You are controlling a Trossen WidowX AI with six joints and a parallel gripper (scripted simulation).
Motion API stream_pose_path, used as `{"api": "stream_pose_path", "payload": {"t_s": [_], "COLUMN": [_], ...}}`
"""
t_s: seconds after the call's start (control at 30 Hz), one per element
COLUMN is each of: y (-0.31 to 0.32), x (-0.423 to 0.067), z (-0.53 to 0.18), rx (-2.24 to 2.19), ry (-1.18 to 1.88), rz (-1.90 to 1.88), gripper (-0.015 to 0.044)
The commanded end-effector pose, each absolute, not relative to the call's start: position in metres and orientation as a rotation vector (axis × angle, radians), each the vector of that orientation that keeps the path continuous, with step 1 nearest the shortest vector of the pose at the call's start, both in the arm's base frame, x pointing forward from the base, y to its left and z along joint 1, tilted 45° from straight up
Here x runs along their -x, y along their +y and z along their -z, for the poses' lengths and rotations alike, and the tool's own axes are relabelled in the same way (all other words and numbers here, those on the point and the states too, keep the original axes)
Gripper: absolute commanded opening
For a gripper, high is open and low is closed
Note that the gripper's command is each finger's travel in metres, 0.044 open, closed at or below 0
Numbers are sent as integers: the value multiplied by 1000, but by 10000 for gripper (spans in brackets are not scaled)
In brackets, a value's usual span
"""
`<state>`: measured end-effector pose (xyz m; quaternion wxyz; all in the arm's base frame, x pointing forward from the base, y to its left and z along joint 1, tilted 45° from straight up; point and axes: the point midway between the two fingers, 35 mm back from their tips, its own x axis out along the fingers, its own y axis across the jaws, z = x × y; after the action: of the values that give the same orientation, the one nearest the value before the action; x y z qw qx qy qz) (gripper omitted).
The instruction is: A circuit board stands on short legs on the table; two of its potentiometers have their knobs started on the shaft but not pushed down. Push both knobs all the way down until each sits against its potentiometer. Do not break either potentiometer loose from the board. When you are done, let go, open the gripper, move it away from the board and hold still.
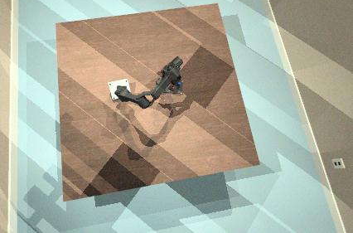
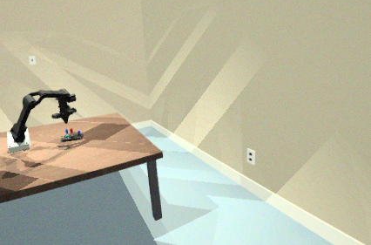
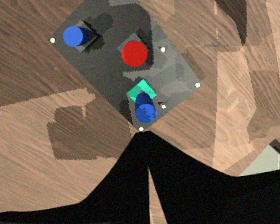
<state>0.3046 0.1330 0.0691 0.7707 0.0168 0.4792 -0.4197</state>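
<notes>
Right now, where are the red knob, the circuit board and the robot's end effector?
red knob (image 3: 134, 53): wrist view, on its round top.
circuit board (image 3: 106, 72): wrist view, on bare grey surface between knobs.
end effector (image 2: 64, 120): exterior view, at the shut fingertips above the board.

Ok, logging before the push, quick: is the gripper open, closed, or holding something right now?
Gripper: closed, holding nothing, above the grey circuit board.
</notes>
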Motion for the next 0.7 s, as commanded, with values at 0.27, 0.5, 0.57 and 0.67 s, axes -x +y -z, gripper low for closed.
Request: {"api": "stream_pose_path", "payload": {"t_s": [0.27,0.5,0.57,0.67], "y": [132,120,120,118], "x": [-297,-300,-300,-301], "z": [-62,-50,-50,-48], "rx": [72,72,72,72], "ry": [1045,1044,1044,1044], "rz": [905,905,905,905], "gripper": [0,0,0,0]}}
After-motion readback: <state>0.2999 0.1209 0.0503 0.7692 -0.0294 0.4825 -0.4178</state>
